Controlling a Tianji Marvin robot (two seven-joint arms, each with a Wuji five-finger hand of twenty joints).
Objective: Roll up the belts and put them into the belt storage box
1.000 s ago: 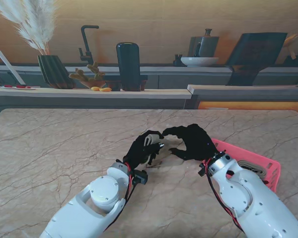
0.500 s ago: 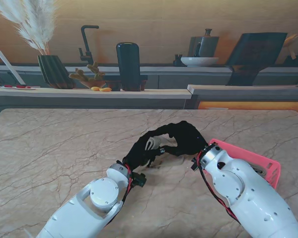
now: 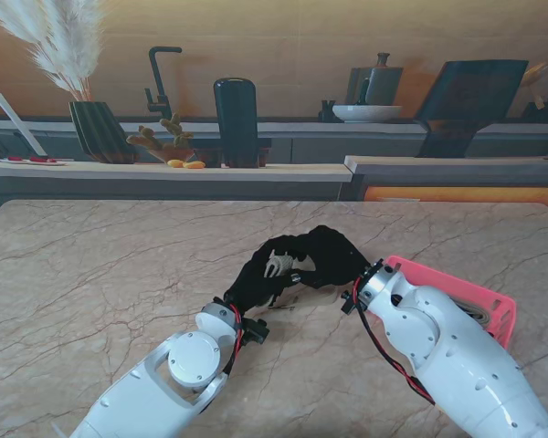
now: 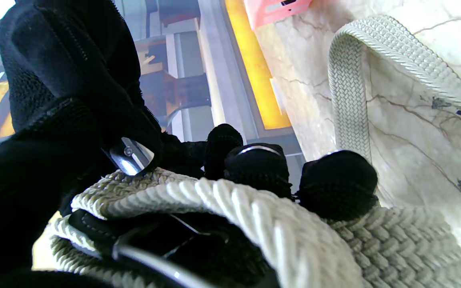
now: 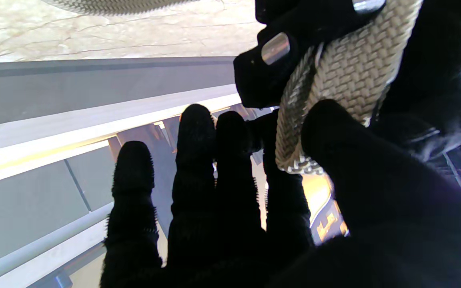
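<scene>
You have the left hand (image 3: 260, 278) closed around the half-wound woven belt (image 4: 254, 224), while the right hand (image 3: 333, 255) pinches its coil to keep it tight (tail trails on the table (image 3: 119, 274)), left of the pink storage box (image 3: 479, 301).

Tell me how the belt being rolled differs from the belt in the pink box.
The woven cream belt is gripped between the left hand and right hand, its tail trailing loose on the table; the coiled belt already lies in the pink storage box, untouched. Both look light-coloured.
</scene>
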